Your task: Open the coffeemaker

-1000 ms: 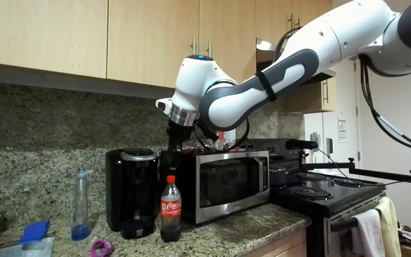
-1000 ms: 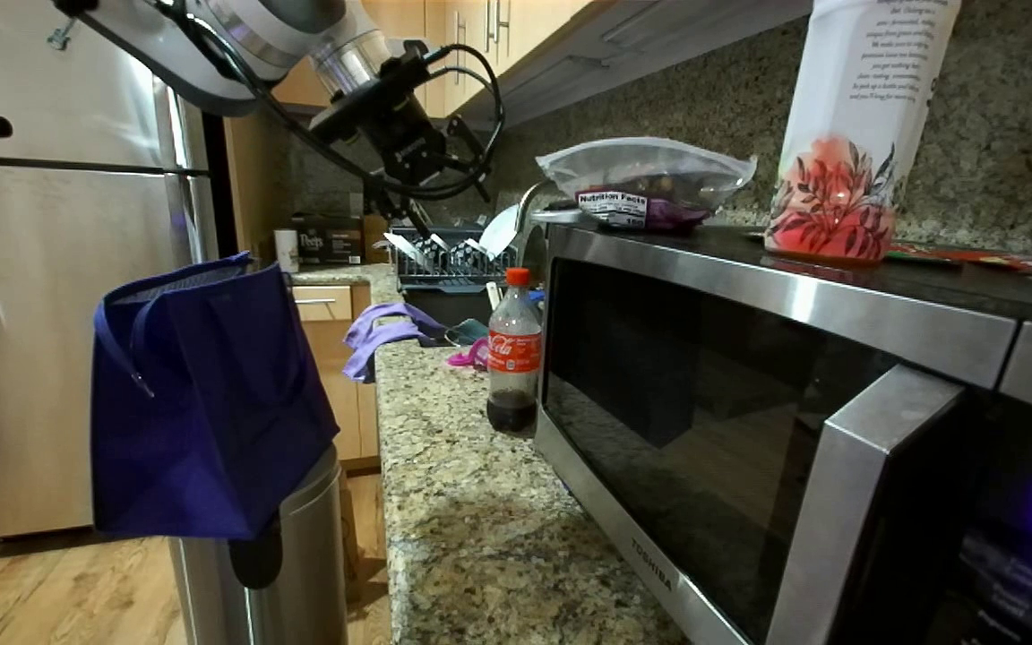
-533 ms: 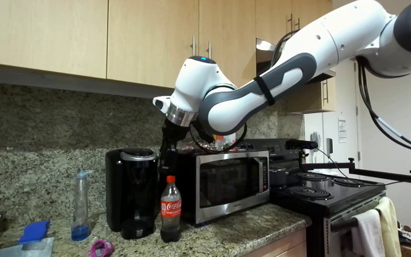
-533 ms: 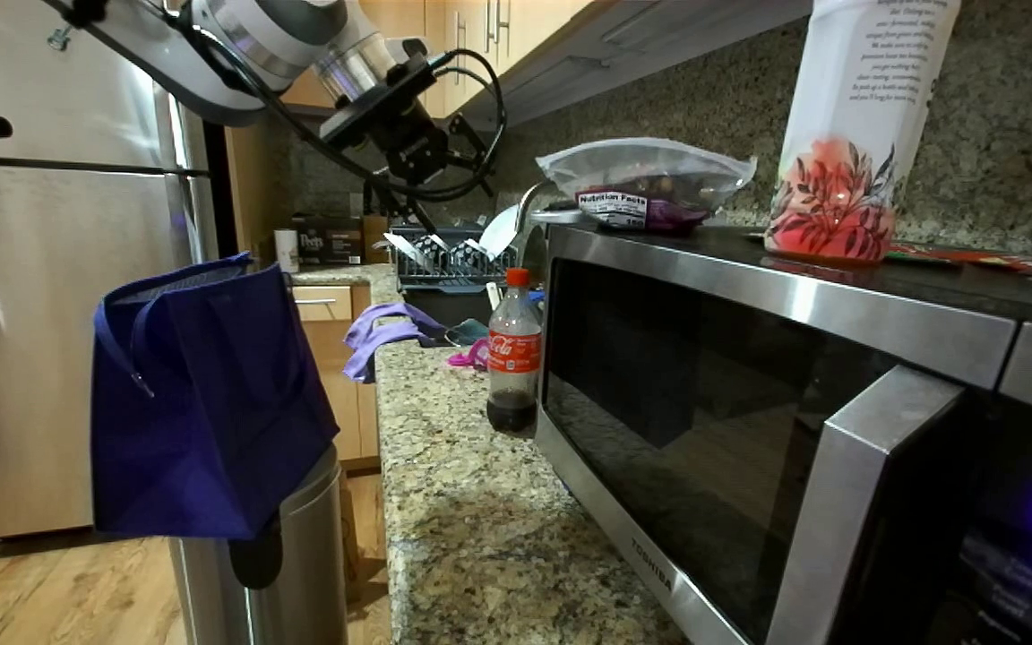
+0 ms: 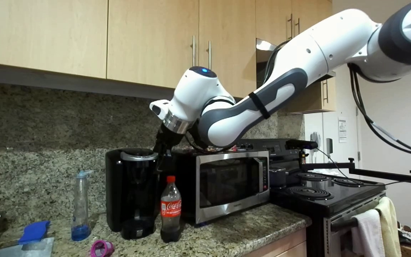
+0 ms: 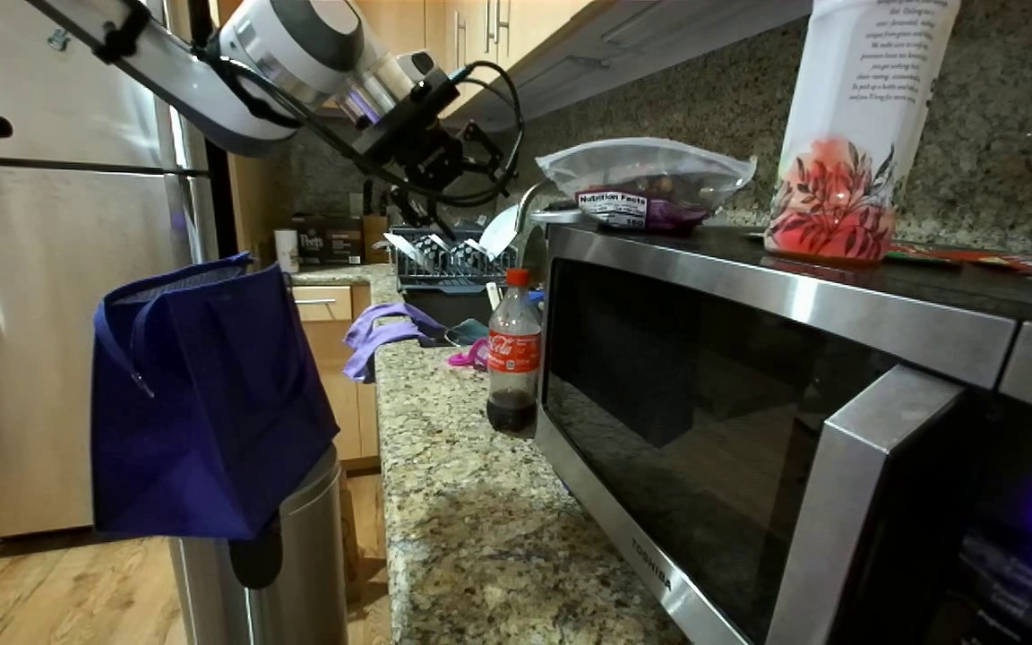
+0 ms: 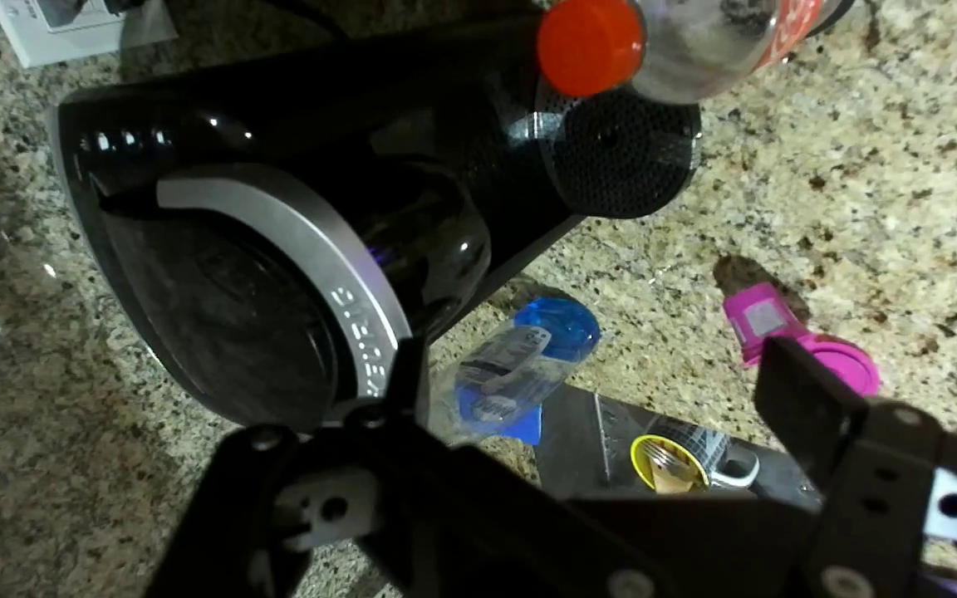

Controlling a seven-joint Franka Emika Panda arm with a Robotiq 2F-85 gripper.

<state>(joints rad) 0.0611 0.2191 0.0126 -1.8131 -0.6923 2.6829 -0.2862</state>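
The coffeemaker (image 5: 130,192) stands upright on the counter, tall and glossy black. Its rounded lid (image 7: 221,307) looks shut, with a silver curved handle (image 7: 312,232) along its front edge. My gripper (image 7: 599,378) is open and empty. In the wrist view one finger (image 7: 406,378) overlaps the end of the silver handle; I cannot tell whether they touch. The other finger (image 7: 802,399) stands well away over the counter. In an exterior view the gripper (image 5: 159,159) is tilted at the upper right side of the coffeemaker. The gripper also shows in an exterior view (image 6: 431,215), where the coffeemaker is hidden.
A cola bottle (image 5: 171,210) stands close before the coffeemaker, below the gripper. The microwave (image 5: 232,182) is right beside it. A clear spray bottle (image 5: 80,207) and a pink cup (image 5: 102,248) are on the other side. Cabinets (image 5: 152,39) hang above.
The arm has come down, and in an exterior view the gripper has shifted left toward the coffeemaker's lid and tilted more. The coffeemaker and the other objects have not moved.
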